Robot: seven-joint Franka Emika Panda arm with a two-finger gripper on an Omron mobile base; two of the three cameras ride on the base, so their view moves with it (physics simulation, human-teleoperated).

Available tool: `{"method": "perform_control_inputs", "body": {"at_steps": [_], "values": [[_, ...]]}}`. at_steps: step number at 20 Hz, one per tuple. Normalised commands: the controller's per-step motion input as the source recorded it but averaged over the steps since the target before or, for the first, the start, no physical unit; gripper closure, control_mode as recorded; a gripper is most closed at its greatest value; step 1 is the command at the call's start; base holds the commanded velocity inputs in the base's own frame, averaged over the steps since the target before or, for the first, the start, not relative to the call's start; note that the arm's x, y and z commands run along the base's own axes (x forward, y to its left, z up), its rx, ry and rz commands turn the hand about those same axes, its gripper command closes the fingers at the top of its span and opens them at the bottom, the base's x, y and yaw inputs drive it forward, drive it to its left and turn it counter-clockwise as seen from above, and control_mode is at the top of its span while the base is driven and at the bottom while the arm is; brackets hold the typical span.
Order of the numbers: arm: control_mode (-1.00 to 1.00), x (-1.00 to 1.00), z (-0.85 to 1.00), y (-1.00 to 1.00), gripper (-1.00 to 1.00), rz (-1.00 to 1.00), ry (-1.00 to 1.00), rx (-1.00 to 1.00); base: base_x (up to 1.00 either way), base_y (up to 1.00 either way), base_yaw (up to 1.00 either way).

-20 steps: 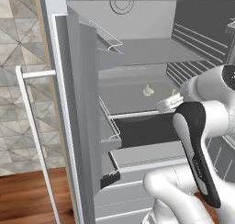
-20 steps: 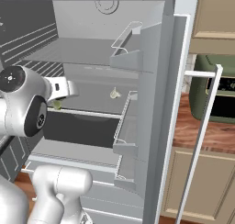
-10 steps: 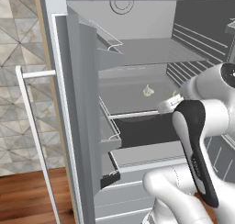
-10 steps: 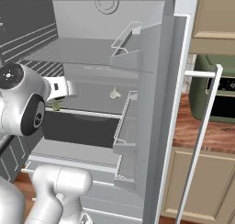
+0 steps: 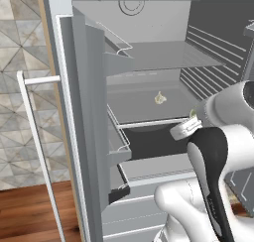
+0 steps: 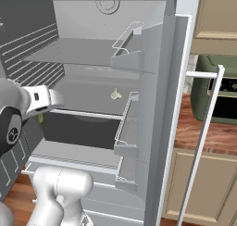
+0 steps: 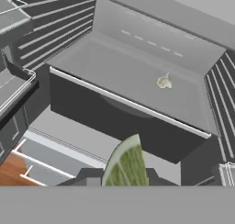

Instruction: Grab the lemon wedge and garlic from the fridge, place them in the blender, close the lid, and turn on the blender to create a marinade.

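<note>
Gripper slightly withdrawn (lemon wedge pinched), before the fridge shelf.

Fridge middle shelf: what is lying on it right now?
On the fridge middle shelf lies the garlic, alone toward the back. The lemon wedge is off the shelf, shut in the tool. The arm hides the shelf's near right corner in the left base view.

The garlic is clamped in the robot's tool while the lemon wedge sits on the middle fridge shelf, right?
No, swapped. The hand view shows the lemon wedge clamped in the tool, while the garlic sits on the middle shelf of the fridge.
</note>
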Motion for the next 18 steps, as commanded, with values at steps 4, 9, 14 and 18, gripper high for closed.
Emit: {"method": "perform_control_inputs", "body": {"at_steps": [4,9,14,18], "values": [[-1.00,-0.08,0.04,0.18,1.00,-0.03,0.00,-0.01,0.00,0.00,0.00],[-1.00,0.00,0.12,-0.26,1.00,-0.01,-0.01,0.01,0.00,0.00,0.00],[-1.00,0.00,0.00,-0.32,1.00,0.00,0.00,0.02,0.00,0.00,0.00],[-1.00,0.00,0.00,-0.22,1.00,0.00,0.00,0.01,0.00,0.00,0.00]]}}
